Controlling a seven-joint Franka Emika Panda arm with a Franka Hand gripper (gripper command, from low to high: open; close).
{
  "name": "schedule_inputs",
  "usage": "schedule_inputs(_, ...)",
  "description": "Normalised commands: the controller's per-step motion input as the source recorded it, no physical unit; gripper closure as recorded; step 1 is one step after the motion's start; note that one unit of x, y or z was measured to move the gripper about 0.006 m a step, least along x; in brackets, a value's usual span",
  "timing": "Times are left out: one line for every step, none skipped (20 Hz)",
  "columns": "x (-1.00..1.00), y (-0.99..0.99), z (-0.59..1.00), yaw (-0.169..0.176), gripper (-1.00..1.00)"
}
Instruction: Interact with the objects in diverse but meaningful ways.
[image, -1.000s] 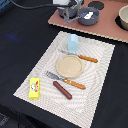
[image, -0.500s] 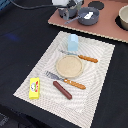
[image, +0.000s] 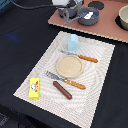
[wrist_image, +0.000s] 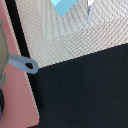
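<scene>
Landmark: we took the tan round plate (image: 68, 65) at the middle of the pale woven placemat (image: 102, 75) as our reference for every place below.
Gripper: we saw the gripper (image: 69, 11) well beyond the plate, above the pinkish board (image: 107, 27) by a grey pot (image: 88, 16); we could not tell from either view whether its fingers stood wide or narrow, and nothing showed between them.
Pale blue block: the pale blue rounded-top block (image: 73, 42) stood upright just beyond the plate, toward the gripper; a corner of it also showed in the wrist view (wrist_image: 64, 6). We judged it stiff, light and smooth, best pinched across its flat sides, low down so that it would not tip.
Sausage: the dark brown sausage (image: 62, 89) lay flat on the near side of the plate, past the orange-handled fork (image: 66, 79). We judged it light, round and prone to roll, best taken across its middle.
Yellow box: the yellow rectangular box with red-green label (image: 34, 88) lay well apart from the plate toward the exterior view's left, at the mat's edge. We judged it light and firm, best gripped across its narrow width.
Knife: the orange-handled knife (image: 82, 57) lay just beyond the plate, beside the block, close enough to crowd a grasp there.
</scene>
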Motion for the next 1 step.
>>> schedule_inputs(0.00, 0.00, 0.00, 0.000, -1.00)
